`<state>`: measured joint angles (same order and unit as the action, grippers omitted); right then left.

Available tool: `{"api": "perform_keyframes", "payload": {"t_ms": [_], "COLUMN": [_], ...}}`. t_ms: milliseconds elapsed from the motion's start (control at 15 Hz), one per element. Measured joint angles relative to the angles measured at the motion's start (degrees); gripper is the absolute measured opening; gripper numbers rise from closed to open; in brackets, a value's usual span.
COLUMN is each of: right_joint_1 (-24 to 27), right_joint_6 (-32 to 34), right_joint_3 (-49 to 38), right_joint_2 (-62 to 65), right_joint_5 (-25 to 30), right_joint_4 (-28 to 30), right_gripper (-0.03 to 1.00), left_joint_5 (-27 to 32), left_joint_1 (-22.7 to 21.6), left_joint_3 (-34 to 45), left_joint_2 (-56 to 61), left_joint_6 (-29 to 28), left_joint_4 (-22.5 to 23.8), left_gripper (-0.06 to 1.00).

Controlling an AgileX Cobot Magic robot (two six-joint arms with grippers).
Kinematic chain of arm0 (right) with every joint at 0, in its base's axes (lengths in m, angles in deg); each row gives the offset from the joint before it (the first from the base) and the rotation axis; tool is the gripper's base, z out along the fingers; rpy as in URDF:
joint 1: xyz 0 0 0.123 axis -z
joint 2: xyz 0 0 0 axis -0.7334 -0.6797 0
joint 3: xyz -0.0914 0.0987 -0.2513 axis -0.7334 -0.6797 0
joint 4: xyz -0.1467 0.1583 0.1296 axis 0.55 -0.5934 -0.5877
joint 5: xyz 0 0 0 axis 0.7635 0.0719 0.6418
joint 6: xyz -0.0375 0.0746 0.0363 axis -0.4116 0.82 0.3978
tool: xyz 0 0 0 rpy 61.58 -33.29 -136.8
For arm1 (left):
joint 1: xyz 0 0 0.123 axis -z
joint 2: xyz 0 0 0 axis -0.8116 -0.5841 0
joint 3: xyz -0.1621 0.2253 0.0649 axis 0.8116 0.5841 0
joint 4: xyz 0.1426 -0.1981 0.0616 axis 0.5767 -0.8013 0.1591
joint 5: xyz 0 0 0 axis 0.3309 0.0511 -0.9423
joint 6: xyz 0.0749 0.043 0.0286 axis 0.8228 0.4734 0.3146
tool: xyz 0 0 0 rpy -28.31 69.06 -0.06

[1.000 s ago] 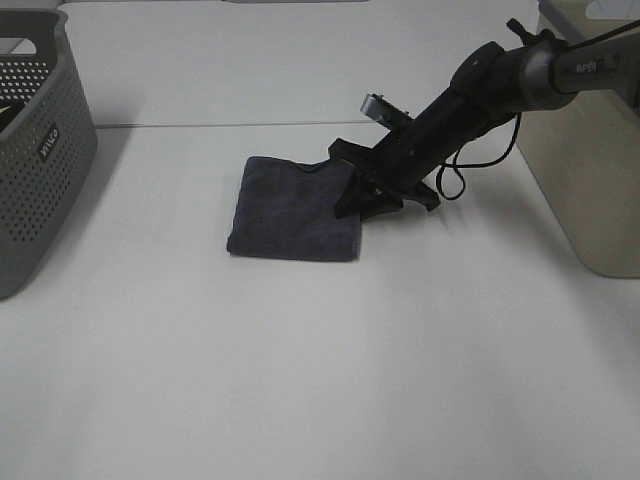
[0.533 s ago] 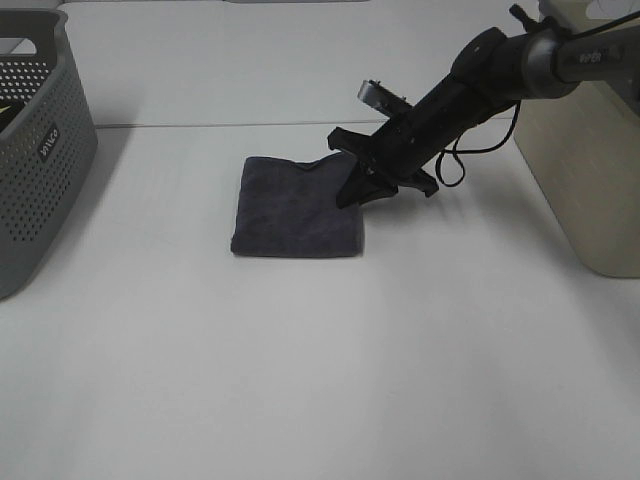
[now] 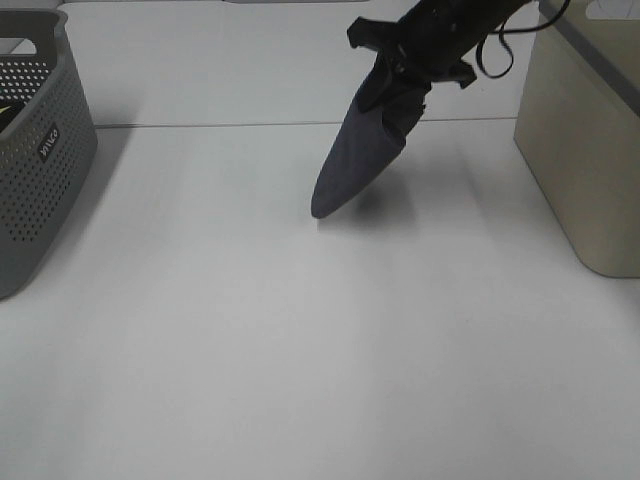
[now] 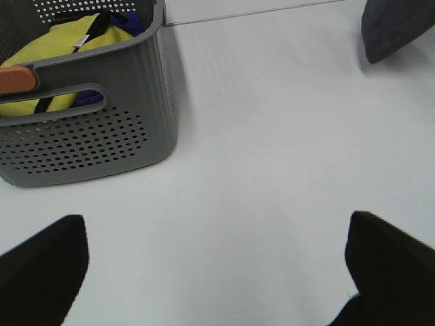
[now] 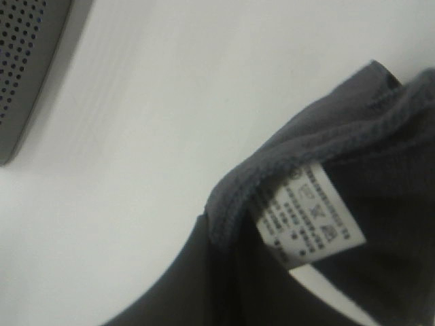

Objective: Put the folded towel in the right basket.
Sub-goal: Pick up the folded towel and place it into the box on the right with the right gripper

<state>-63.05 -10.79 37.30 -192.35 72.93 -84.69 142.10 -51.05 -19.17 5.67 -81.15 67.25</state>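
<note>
The folded dark grey towel (image 3: 358,152) hangs in the air above the table, held at its top by my right gripper (image 3: 402,72), which is shut on it near the top of the exterior view. The right wrist view shows the towel's hem and white care label (image 5: 316,210) close up. The beige right basket (image 3: 585,140) stands at the right edge, apart from the towel. My left gripper (image 4: 217,272) is open and empty over bare table; the towel's lower tip (image 4: 394,27) shows far off in the left wrist view.
A grey perforated basket (image 3: 35,150) stands at the left edge; the left wrist view shows yellow and blue cloth (image 4: 61,51) inside it. The white table (image 3: 300,350) spreads between the two baskets.
My right gripper has lifted the towel off the table, up and a little to the right. The towel now hangs in the air instead of lying flat.
</note>
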Motion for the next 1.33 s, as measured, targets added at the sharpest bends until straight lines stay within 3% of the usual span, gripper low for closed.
{"api": "perform_keyframes", "payload": {"t_ms": [333,533,600,800,1067,1333], "right_joint_1": [4.5,14.0,22.2,30.8,32.4,32.4], "right_joint_6": [2.6,2.8,3.0,3.2,4.0,4.1], "right_joint_3": [0.0,0.0,0.0,0.0,0.0,0.0], "right_joint_2": [11.8,18.4,22.0,23.1,20.5,13.8], "right_joint_5": [1.3,1.5,1.5,2.0,4.3,6.9], "right_joint_4": [3.8,3.8,3.7,4.5,12.8,15.0], "right_gripper": [0.01,0.01,0.01,0.01,0.01,0.01], "left_joint_5": [0.0,0.0,0.0,0.0,0.0,0.0], "left_joint_1": [0.0,0.0,0.0,0.0,0.0,0.0], "left_joint_3": [0.0,0.0,0.0,0.0,0.0,0.0], "left_joint_2": [0.0,0.0,0.0,0.0,0.0,0.0], "left_joint_6": [0.0,0.0,0.0,0.0,0.0,0.0], "left_joint_4": [0.0,0.0,0.0,0.0,0.0,0.0], "left_gripper": [0.98,0.98,0.98,0.98,0.98,0.98]}}
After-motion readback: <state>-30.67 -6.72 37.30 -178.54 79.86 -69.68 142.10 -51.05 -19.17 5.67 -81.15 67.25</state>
